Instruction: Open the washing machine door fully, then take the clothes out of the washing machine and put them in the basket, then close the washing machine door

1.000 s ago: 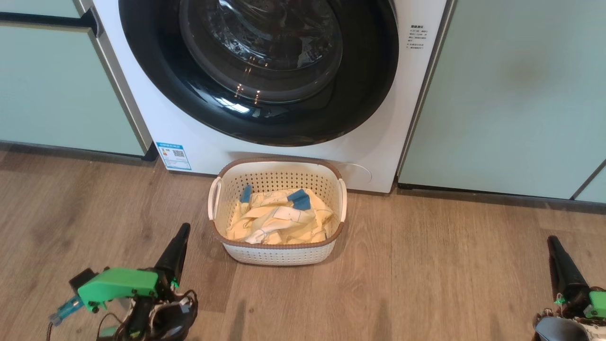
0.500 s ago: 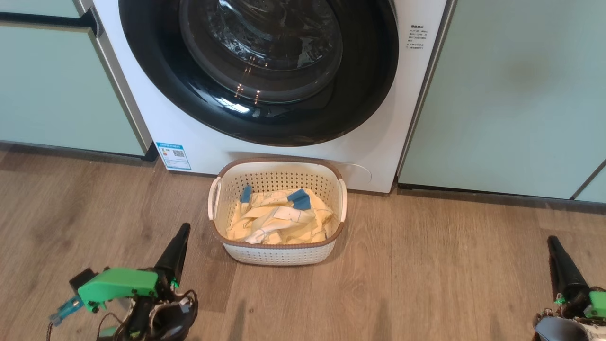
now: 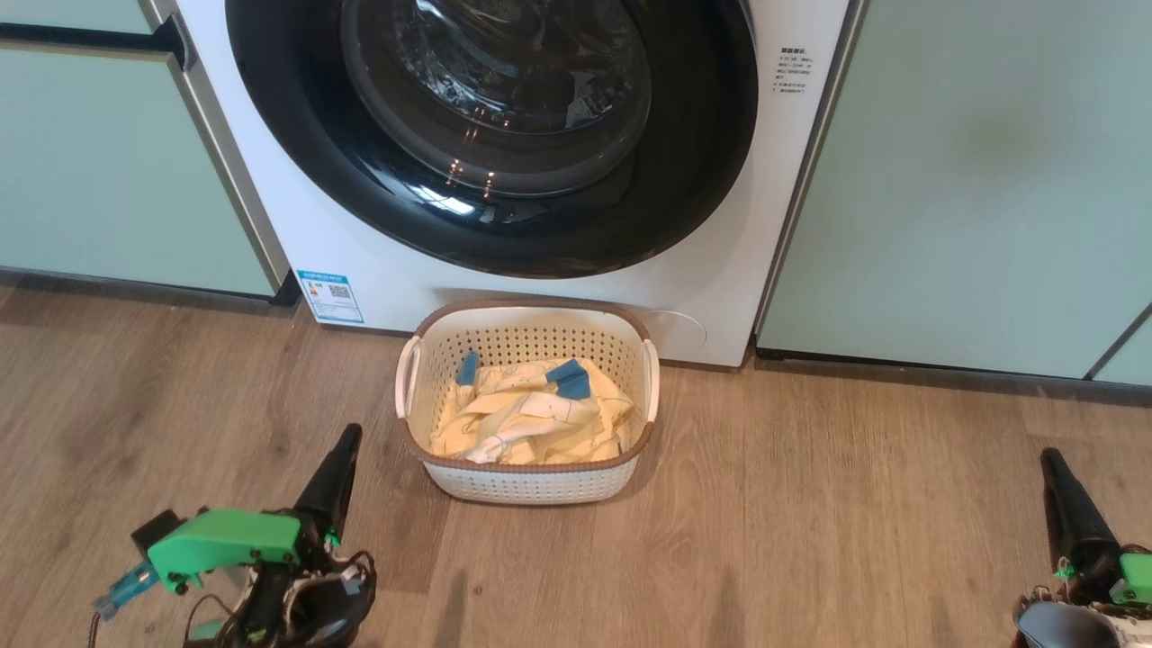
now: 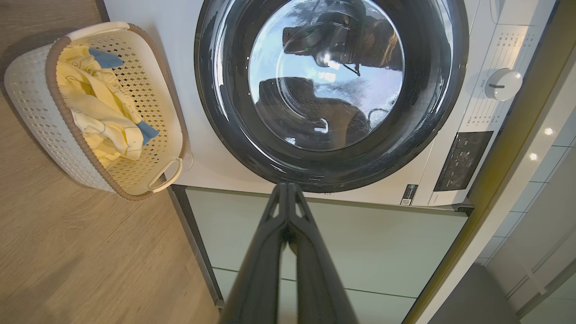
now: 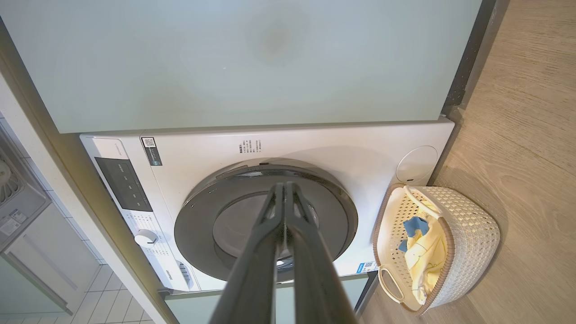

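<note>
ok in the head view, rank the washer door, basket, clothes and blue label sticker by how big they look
1. washing machine door, even cut off at the top
2. basket
3. clothes
4. blue label sticker

left end effector [image 3: 346, 438]: dark tapered fingers [image 3: 327, 486], green housing [image 3: 225, 540], black cables [image 3: 353, 567] at 6 o'clock. right end effector [image 3: 1049, 461]: same, green bracket [image 3: 1136, 578].

Blue label [image 3: 330, 296], washing machine [image 3: 396, 281] — print illegible

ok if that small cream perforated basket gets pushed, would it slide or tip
The cream perforated plastic basket probably slides: it sits low and wide on smooth wood-look floor. Likely light: thin holed walls, only soft pale yellow clothes inside.
</note>
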You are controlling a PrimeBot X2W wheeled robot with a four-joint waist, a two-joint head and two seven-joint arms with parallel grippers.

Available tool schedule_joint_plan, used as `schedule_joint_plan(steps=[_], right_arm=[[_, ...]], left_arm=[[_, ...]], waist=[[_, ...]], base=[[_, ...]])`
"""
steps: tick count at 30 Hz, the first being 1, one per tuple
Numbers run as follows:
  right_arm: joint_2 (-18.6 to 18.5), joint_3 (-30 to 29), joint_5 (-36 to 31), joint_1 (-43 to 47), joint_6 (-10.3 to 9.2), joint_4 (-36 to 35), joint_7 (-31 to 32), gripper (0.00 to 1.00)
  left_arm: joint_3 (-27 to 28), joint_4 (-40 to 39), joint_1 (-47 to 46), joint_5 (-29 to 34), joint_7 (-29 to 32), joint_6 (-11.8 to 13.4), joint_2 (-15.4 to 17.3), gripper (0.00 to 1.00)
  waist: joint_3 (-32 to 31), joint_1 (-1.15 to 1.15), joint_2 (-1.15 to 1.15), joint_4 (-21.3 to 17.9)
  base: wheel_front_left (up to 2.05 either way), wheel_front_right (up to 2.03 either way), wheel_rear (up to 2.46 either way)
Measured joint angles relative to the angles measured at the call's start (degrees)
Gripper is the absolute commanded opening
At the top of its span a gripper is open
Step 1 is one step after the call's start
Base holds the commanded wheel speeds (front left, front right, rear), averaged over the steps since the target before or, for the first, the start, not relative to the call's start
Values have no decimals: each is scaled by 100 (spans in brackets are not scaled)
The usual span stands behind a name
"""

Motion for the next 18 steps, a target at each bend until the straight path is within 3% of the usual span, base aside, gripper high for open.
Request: schedule_joint_plan(steps=[18], right_arm=[[0,0,0,0,0,0,1,0]], left_arm=[[0,0,0,0,0,0,0,0]], waist=[[0,0,0,0]], base=[[0,0,0]])
